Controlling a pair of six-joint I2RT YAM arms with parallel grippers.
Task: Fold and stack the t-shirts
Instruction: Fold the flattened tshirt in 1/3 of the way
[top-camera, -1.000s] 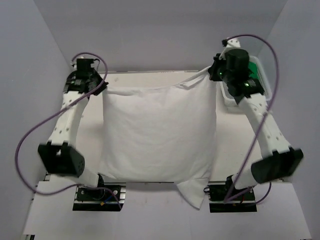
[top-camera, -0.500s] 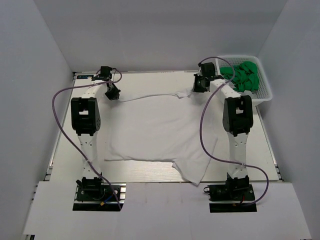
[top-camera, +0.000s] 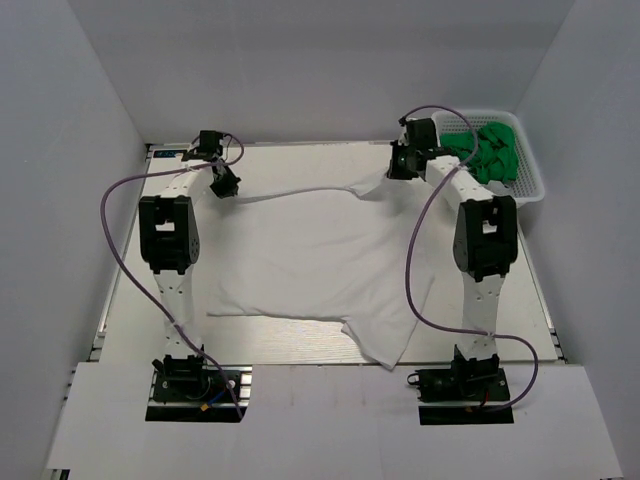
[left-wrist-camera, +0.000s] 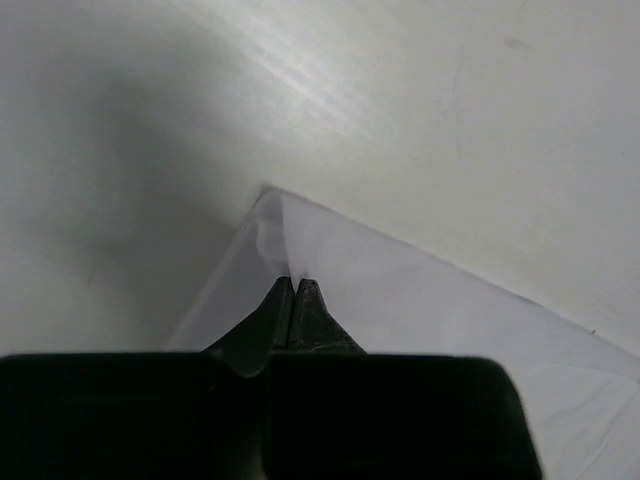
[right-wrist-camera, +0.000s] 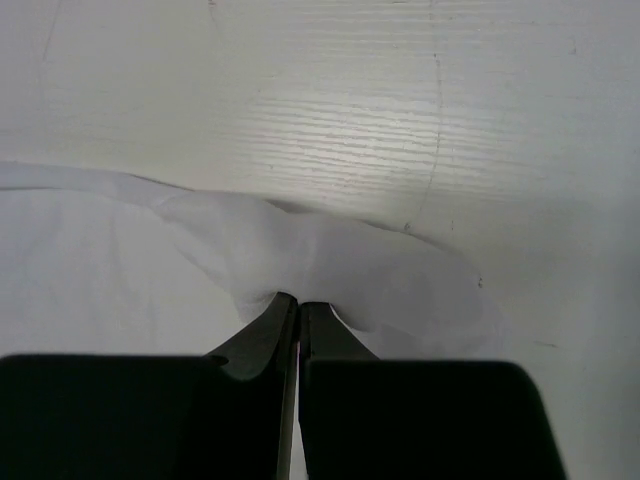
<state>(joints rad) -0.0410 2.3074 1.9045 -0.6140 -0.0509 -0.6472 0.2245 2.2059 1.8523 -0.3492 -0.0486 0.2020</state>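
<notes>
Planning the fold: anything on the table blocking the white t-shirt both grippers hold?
Nothing visible. Left gripper and right gripper pinch the t-shirt at its far corners; the basket of green cloth sits far right, apart from it.

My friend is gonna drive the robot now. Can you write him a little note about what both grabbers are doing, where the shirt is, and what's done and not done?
Left gripper: shut on the far left corner of the white t-shirt.
Right gripper: shut on the shirt's far right corner, close to the basket.
Shirt: spread out on the table, far edge stretched between the two grippers, one sleeve lying at the near edge.
Basket: green cloth bunched inside.
Done: shirt laid out.
Left: no fold made yet, nothing stacked.
</notes>
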